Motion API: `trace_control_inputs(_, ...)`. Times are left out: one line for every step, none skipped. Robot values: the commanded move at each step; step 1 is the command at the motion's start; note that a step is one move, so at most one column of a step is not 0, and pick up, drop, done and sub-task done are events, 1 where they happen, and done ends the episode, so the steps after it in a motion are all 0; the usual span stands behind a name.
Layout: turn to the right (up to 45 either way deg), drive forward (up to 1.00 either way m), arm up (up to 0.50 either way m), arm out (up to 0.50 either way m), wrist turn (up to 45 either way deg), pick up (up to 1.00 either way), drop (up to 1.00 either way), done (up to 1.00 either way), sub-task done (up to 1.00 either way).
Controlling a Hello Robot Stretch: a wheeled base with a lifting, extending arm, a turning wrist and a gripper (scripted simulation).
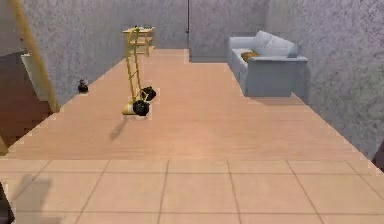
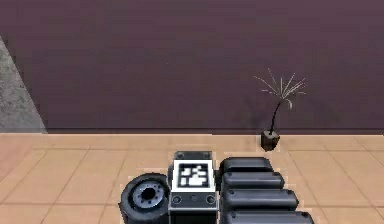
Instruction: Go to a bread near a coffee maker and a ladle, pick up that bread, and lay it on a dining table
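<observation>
the small dark thing (image 1: 82, 87) at the forward view's left is too small to name. dark robot parts (image 2: 250, 190) run off the arm side view's bottom edge.

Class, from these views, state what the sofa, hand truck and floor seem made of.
Sofa: probably pale blue fabric, matte, soft cushions. Hand truck: likely yellow painted metal, thin tubes. Floor: wood-look planks, tiles nearer, visible seams.

Lit evenly and brightly across the forward view's floor (image 1: 200, 120), with a soft grey shadow lying in its lower left corner. Falls much dimmer on the dark wall (image 2: 190, 60) well beyond the jaws, flat and even from end to end. Tilts the yellow post (image 1: 38, 58) into a lean near the picture's edge.
</observation>
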Motion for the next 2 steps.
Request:
trace_control_inputs(0.0,1.00,0.00,0.00,0.0,0.00,0.00,0.00,0.00)
trace_control_inputs(0.0,1.00,0.00,0.00,0.0,0.00,0.00,0.00,0.00)
